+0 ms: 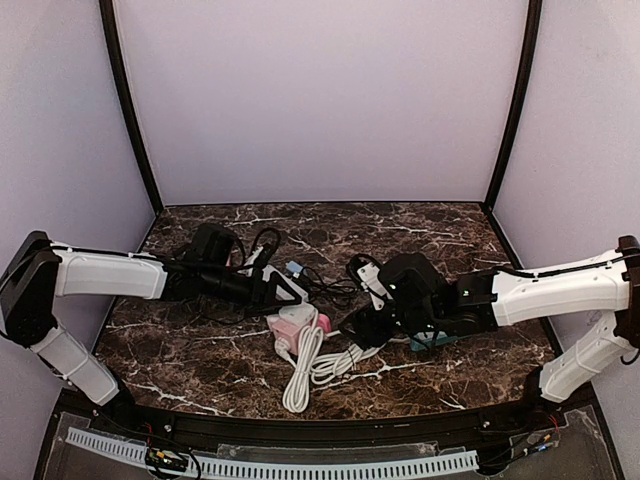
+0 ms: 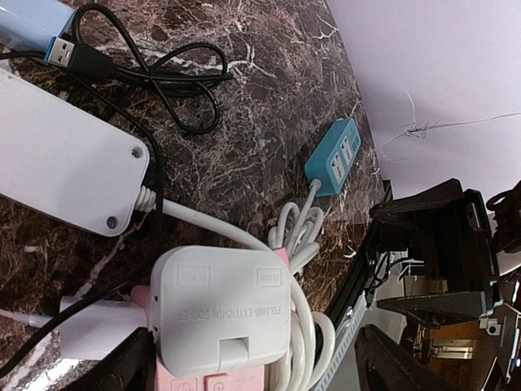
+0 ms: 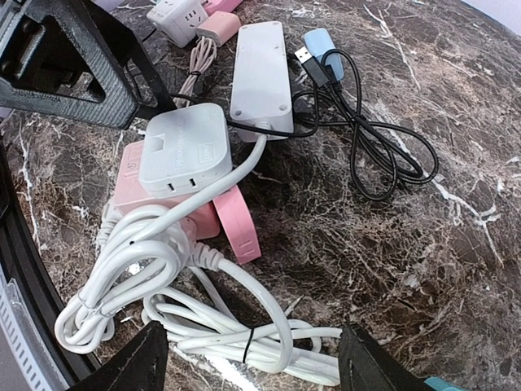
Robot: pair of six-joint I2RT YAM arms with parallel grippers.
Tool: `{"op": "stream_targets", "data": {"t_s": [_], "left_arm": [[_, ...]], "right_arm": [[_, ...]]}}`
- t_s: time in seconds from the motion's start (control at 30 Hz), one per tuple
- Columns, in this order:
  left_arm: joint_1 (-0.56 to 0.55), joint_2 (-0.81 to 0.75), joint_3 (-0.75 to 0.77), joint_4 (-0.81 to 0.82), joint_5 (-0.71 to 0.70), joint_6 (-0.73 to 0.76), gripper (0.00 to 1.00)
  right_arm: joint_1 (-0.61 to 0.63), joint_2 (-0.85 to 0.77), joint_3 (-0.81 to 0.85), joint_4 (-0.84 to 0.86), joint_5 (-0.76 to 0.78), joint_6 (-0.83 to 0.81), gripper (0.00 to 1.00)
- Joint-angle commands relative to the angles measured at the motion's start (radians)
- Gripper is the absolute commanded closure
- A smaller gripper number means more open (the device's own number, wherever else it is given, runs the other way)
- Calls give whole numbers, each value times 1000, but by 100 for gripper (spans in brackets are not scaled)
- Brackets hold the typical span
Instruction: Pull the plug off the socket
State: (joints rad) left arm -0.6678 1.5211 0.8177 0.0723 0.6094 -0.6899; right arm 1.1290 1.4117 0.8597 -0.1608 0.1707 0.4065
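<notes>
A white square plug (image 2: 224, 314) sits plugged into a pink socket block (image 2: 213, 380); both also show in the right wrist view, the plug (image 3: 183, 151) on the pink block (image 3: 130, 183). In the top view the pink block (image 1: 300, 322) lies mid-table. My left gripper (image 2: 256, 371) is open, its fingers above the plug without touching it. My right gripper (image 3: 252, 366) is open and empty over a bundled white cord (image 3: 179, 326), just right of the pink block. In the top view the left gripper (image 1: 280, 296) and the right gripper (image 1: 360, 325) flank the block.
A white power strip (image 3: 260, 69) lies behind the pink block, its cord running over the plug. A blue USB plug (image 3: 308, 59) with a looped black cable (image 3: 383, 155) lies beyond. A teal adapter (image 2: 334, 155) sits to the right. More small sockets (image 3: 179, 20) lie at the far left.
</notes>
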Motion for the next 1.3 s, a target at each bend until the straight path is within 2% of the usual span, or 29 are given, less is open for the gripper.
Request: {"op": "stream_targets", "data": {"t_s": [0.0, 0.33, 0.5, 0.73, 0.97, 1.27], "left_arm": [[-10, -55, 21, 63, 29, -27, 17], [-10, -62, 13, 115, 73, -50, 17], [-10, -55, 69, -75, -29, 72, 16], [-10, -100, 51, -172, -200, 84, 15], [-10, -159, -48, -174, -247, 45, 25], [-10, -190, -161, -94, -215, -31, 39]], "right_arm": [[7, -17, -15, 21, 23, 17, 29], [7, -4, -13, 30, 36, 32, 27], [-9, 22, 24, 28, 25, 74, 20], [-105, 69, 62, 93, -146, 134, 19], [-141, 157, 175, 105, -259, 145, 22], [-156, 293, 274, 155, -354, 184, 26]]}}
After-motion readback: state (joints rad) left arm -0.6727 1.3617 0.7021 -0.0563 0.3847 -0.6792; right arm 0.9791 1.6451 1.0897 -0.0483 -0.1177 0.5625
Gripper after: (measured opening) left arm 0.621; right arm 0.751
